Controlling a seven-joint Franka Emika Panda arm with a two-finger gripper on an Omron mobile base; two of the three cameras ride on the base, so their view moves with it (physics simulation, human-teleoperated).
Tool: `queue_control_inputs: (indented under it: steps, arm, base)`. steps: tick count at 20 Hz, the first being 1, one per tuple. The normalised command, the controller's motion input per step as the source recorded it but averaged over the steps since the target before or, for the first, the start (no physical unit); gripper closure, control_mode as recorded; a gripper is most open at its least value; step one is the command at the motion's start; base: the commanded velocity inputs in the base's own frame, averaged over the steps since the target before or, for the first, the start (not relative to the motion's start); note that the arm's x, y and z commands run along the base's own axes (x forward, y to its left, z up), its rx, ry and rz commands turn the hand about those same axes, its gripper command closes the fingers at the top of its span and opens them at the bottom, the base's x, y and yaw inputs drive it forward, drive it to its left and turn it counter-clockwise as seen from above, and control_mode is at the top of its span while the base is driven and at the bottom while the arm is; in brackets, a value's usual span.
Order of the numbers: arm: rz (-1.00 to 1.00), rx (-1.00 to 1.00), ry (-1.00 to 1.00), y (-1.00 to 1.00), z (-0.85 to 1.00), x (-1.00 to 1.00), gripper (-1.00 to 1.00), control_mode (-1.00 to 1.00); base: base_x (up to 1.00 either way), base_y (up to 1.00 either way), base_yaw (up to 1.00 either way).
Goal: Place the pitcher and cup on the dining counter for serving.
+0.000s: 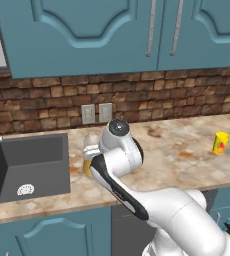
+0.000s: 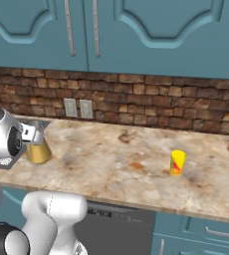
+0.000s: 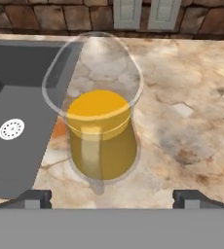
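Left base view, white arm reaching over marbled desk point(image 1: 177, 145) to pitcher point(image 1: 88, 150) beside sink point(image 1: 27, 165), cup point(image 1: 220, 143) far right, right base view, pincer point(image 2: 36, 133) just short of pitcher, hand view, fingertips point(image 3: 35, 198) spread wide, pitcher ahead, untouched

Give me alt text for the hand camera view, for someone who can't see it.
A clear glass pitcher holding yellow-orange liquid stands on a beige marbled counter, centred just ahead of the open gripper, whose two dark fingertips sit wide apart at the bottom. A dark grey sink lies beside it on the left, with a brick wall and two outlets behind.
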Motion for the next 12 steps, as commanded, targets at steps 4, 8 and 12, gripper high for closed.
queue_control_inputs:
  steps: [4, 8, 12]
  arm:
    - [0.0, 0.01, 0.04, 0.5, -0.08, 0.3, -1.0, -1.0]
    - [0.0, 0.0, 0.06, 0.28, -0.1, 0.36, -1.0, -1.0]
    - [0.0, 0.0, 0.06, 0.04, -0.13, 0.31, -1.0, -1.0]
  base:
    - [0.0, 0.0, 0.0]
    - [0.0, 0.0, 0.0]
    - [0.0, 0.0, 0.0]
